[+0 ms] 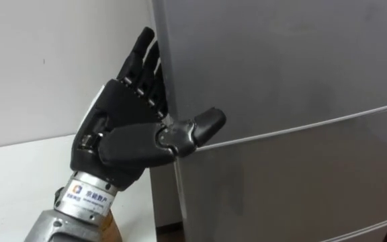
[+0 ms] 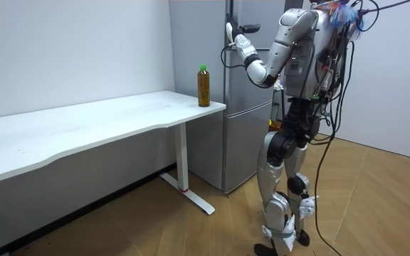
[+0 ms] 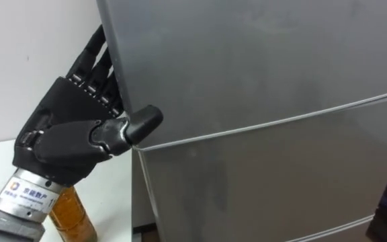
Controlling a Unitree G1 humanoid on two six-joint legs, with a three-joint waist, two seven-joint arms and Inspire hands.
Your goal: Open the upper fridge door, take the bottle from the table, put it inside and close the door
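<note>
An amber bottle [image 2: 203, 87] with a green cap stands upright on the white table's corner nearest the fridge. Part of the bottle [image 3: 72, 214] shows just under my left wrist. The grey fridge [image 1: 281, 67] has its upper door closed, with the seam to the lower door running across below my thumb. My left hand [image 1: 126, 134] is raised at the left edge of the upper door. Its fingers are straight and lie along that edge, and the thumb rests on the door's front. It holds nothing.
The white table [image 2: 84, 128] runs along the wall to my left and ends beside the fridge [image 2: 244, 142]. I stand upright on the wooden floor facing the fridge's front.
</note>
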